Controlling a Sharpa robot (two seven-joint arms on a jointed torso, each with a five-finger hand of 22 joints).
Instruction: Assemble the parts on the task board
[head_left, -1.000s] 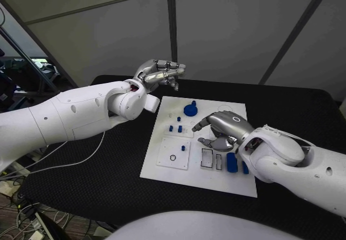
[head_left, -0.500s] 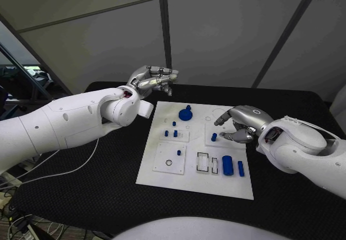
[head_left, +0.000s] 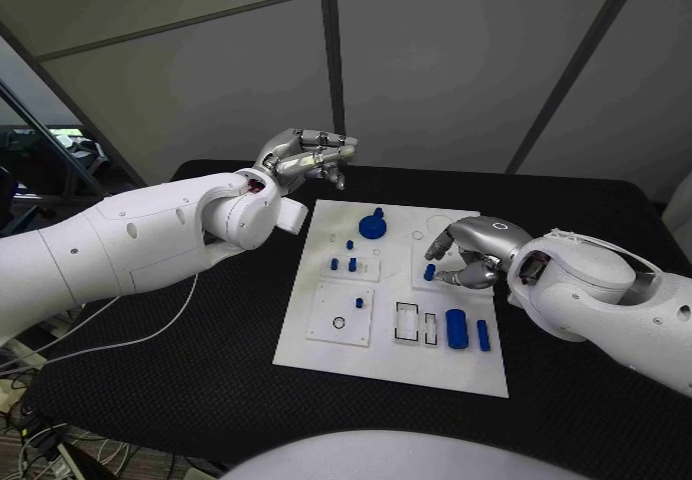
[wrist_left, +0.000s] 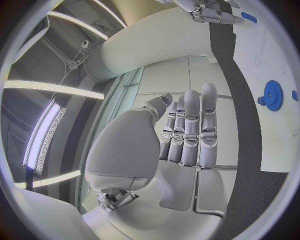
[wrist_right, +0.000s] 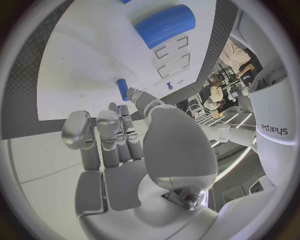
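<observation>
Right wrist view shows right robot hand (wrist_right: 134, 145) touching blue peg (wrist_right: 122, 89).

One word can be read: "sharpa". It stands in dark letters on a white robot arm (wrist_right: 273, 117) in the right wrist view.

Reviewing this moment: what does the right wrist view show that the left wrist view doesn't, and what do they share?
Right wrist view alone: the large blue cylinder beside two rectangular slots.
Left wrist view alone: the left hand, fingers straight and together, holding nothing, and the blue gear.
Both: the right hand, a small blue peg at its fingertips, and the white task board on the black table.
</observation>
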